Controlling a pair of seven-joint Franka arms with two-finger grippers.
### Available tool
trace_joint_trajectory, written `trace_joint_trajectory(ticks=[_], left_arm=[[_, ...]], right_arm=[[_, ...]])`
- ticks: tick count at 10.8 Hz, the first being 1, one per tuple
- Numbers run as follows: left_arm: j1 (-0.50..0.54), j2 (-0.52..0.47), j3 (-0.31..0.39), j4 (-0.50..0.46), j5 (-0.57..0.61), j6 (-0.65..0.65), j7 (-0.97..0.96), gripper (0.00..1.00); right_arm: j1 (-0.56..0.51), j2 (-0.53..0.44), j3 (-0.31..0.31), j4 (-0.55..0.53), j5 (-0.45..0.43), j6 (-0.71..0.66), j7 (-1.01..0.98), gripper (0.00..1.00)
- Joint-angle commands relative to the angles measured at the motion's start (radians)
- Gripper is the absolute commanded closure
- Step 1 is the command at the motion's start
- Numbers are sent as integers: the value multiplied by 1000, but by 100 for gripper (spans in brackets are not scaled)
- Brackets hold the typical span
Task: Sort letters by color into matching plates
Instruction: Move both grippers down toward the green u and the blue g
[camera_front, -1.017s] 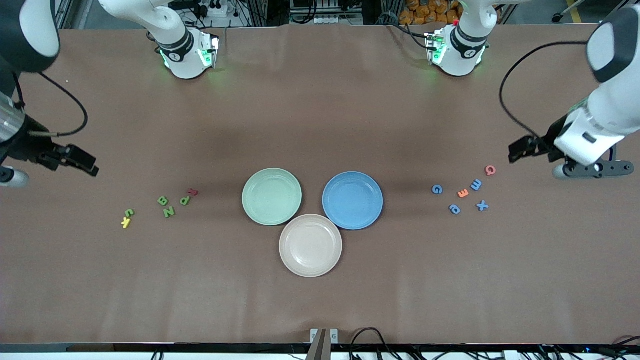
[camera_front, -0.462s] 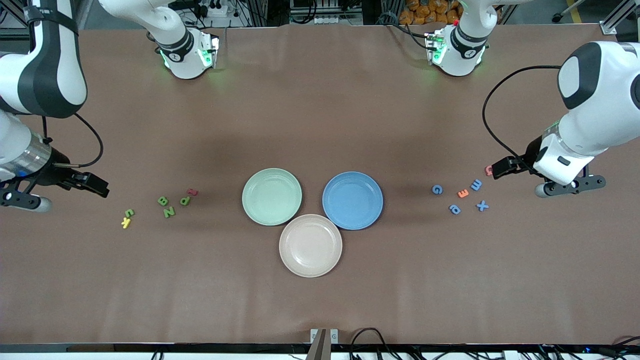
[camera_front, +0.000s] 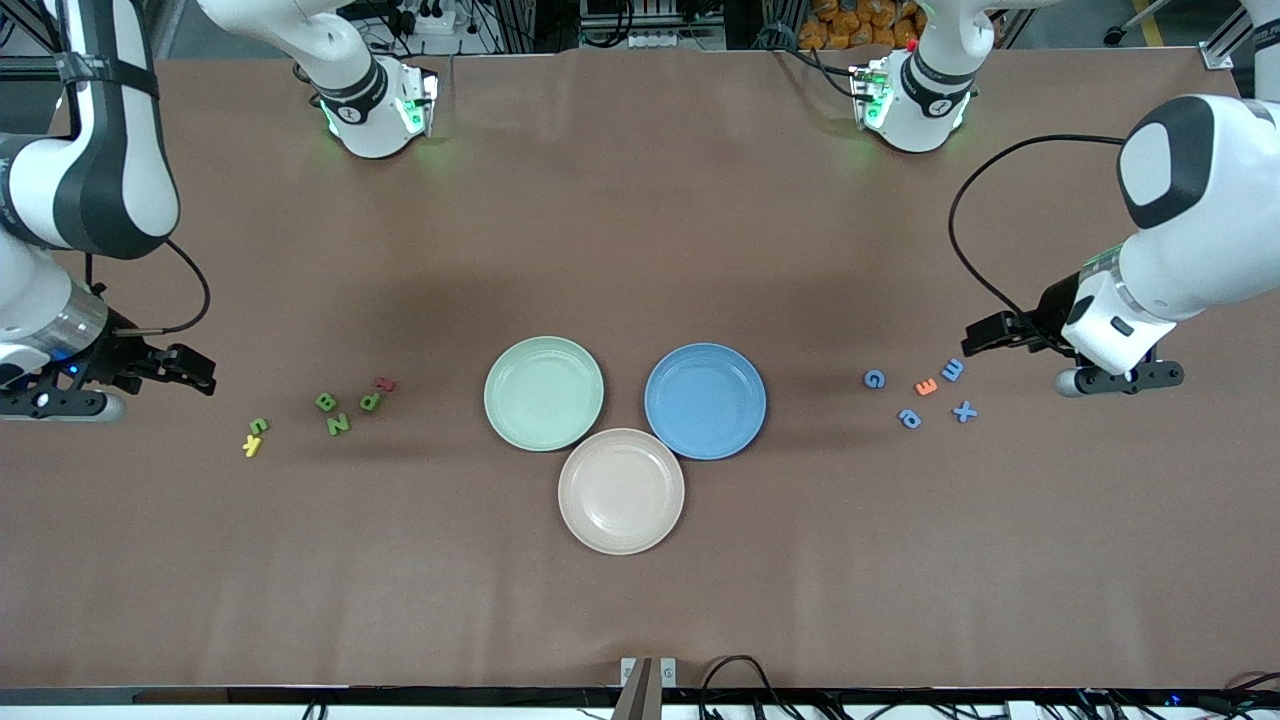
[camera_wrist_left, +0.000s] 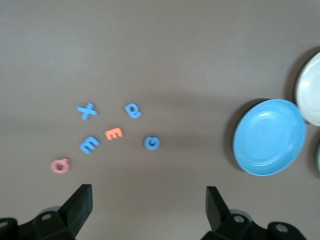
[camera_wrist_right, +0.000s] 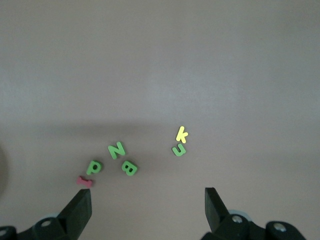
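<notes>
Both arms have swung in from the table's ends since a second ago, each now over bare cloth just outside its own cluster of letters.

Left gripper (camera_front: 985, 333) and right gripper (camera_front: 190, 370) both gape wide and hold nothing. Four blue letters (camera_front: 952, 370), an orange letter (camera_front: 926, 386) and, seen from the left wrist, a pink letter (camera_wrist_left: 60, 165) lie toward the left arm's end; four green letters (camera_front: 338, 424), a red letter (camera_front: 385, 383) and a yellow letter (camera_front: 251, 446) lie toward the right arm's end. Between the clusters the green plate (camera_front: 544, 393), blue plate (camera_front: 705, 401) and beige plate (camera_front: 621, 491) sit rim to rim, all empty, the beige one nearest the front camera. Open table (camera_front: 640, 230) surrounds everything.
</notes>
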Motion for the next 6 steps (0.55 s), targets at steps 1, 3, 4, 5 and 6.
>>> trace_joint_trajectory(ticks=[1, 3, 4, 5, 6], left_arm=[[16, 24, 5, -7, -33, 16, 40, 0], [11, 41, 2, -2, 85, 16, 153, 0], [8, 53, 2, 7, 88, 16, 218, 0], [7, 61, -1, 18, 98, 17, 235, 0], [4, 75, -9, 29, 114, 18, 238, 0]], right_arm=[[-58, 11, 11, -48, 97, 17, -278, 0], [-86, 28, 11, -78, 137, 56, -373, 0], [-86, 39, 11, -89, 137, 79, -386, 0], [-86, 50, 12, -100, 137, 106, -386, 0], [-87, 67, 12, -115, 137, 147, -383, 0]])
